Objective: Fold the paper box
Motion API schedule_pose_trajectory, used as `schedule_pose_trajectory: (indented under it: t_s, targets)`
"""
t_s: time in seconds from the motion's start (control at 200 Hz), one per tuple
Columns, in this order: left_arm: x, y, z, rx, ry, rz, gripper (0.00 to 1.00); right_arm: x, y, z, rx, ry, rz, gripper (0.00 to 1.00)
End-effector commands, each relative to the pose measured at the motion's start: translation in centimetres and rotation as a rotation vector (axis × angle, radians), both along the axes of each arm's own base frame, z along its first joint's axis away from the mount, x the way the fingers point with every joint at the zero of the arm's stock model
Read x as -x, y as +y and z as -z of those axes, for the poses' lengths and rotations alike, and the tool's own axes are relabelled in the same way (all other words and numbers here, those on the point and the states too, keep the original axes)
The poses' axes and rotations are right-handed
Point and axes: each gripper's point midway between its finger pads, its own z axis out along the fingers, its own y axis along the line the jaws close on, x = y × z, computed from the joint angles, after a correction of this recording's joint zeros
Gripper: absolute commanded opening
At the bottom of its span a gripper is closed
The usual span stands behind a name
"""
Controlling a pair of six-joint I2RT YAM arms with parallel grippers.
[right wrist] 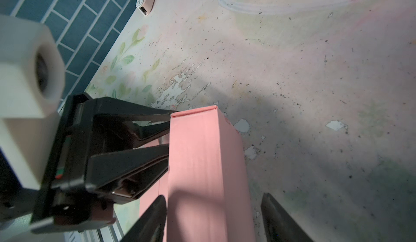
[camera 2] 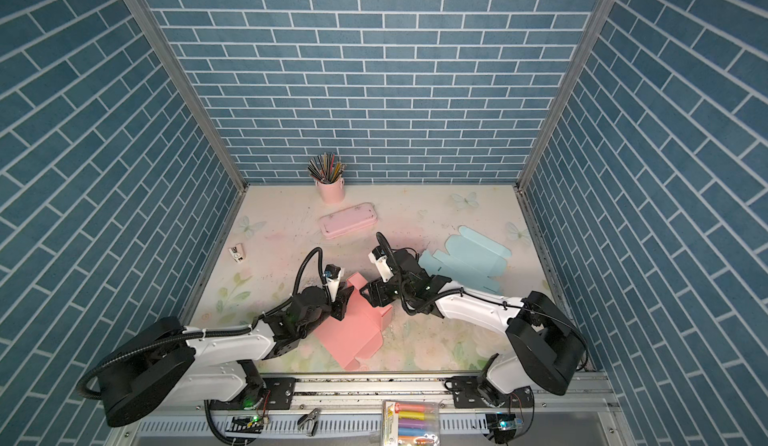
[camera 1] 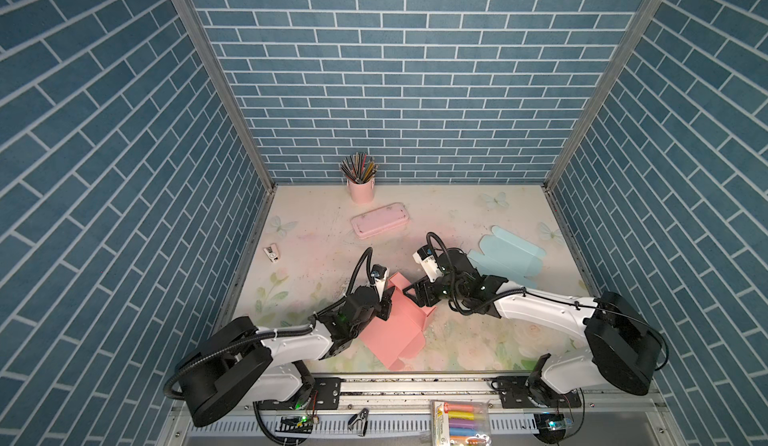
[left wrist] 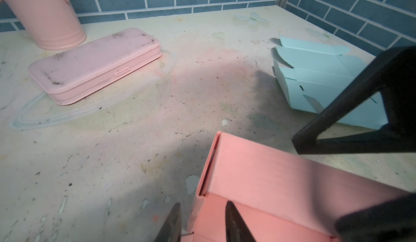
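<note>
The left arm (camera 1: 291, 342) and right arm (camera 1: 540, 305) stretch forward and inward, claws pitched down, nearly tip to tip. The left gripper (camera 1: 386, 305) has its jaws partly parted. The right gripper (camera 1: 412, 293), just beside it, spreads wider.

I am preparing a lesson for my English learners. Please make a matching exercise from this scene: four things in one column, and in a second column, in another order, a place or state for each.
Things
1. salmon-pink paper box
2. light blue paper box
3. pale pink rectangular pencil case
4. pink cup full of pencils

Places or states
A. standing upright, farthest from the robot
B. lying unassembled, far to the right
C. partly folded, nearest the robot
D. lying closed, just in front of the cup

Pairs: 1-C, 2-B, 3-D, 4-A
</note>
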Motion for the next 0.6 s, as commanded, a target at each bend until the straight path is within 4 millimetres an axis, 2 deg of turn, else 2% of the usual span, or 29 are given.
schedule_pose_trajectory:
  t_s: [0.0,0.135,0.34,0.595]
  targets:
    - [0.5,1.2,0.4,-0.004,0.051,-0.056,0.34,0.0,0.4,-0.6,0.013,-0.032,-0.032,0.68]
    - [0.8,2.2,-0.2,-0.004,0.079,-0.098,0.35,0.0,0.4,-0.2,0.028,-0.027,-0.036,0.68]
    - [0.7,3.6,-2.3,0.023,0.085,-0.163,0.38,-0.4,0.2,0.1,0.008,-0.006,-0.023,0.66]
    - [0.0,3.8,-3.5,0.129,0.161,-0.131,0.39,-0.8,0.0,0.1,-0.056,0.032,-0.022,0.61]
